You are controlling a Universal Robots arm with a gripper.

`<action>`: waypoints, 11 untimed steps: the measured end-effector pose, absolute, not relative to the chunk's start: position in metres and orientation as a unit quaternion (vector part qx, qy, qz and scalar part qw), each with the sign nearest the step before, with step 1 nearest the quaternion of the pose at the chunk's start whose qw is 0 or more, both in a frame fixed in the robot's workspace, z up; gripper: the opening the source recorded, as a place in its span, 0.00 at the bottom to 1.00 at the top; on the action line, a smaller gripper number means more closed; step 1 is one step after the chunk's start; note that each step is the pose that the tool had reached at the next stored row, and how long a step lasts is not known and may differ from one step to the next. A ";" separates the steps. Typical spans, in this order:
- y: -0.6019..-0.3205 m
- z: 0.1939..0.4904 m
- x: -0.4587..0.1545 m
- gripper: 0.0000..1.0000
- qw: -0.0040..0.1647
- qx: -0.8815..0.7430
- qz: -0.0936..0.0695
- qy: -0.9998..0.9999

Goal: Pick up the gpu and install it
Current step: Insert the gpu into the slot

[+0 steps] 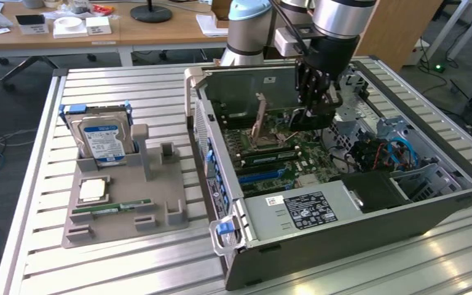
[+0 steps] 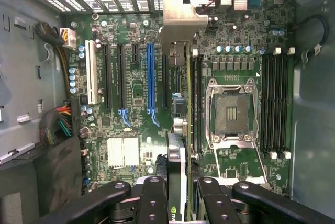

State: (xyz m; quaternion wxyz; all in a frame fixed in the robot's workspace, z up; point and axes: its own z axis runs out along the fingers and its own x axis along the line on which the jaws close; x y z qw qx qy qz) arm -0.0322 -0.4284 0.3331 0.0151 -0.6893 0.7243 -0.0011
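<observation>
Inside the computer case (image 1: 318,246), my gripper (image 2: 178,188) hangs over the motherboard (image 2: 131,88), pinching the gpu (image 2: 176,150) edge-down between its fingers. I'd hold the card plumb and square to the slot directly beneath, judging alignment before any pressing.

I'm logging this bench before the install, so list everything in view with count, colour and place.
computer case: one, dark grey, open on the table
table: one, silver slats, under everything
motherboard: one, green, inside the case
tray: one, grey, beside the case
hard drive: one, silver with blue label, upright in the tray
RAM stick: one, green, flat on the tray
gpu: one, black with silver bracket, over the motherboard
gripper: one, black, shut on the gpu
</observation>
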 end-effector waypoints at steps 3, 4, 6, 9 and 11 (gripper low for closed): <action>-0.428 0.333 -0.033 0.27 0.015 -0.689 -0.001 0.724; -0.428 0.333 -0.033 0.27 0.015 -0.689 -0.001 0.724; -0.428 0.333 -0.034 0.27 0.015 -0.689 -0.001 0.724; -0.428 0.333 -0.035 0.27 0.015 -0.689 -0.001 0.724; -0.428 0.333 -0.036 0.27 0.015 -0.689 -0.001 0.724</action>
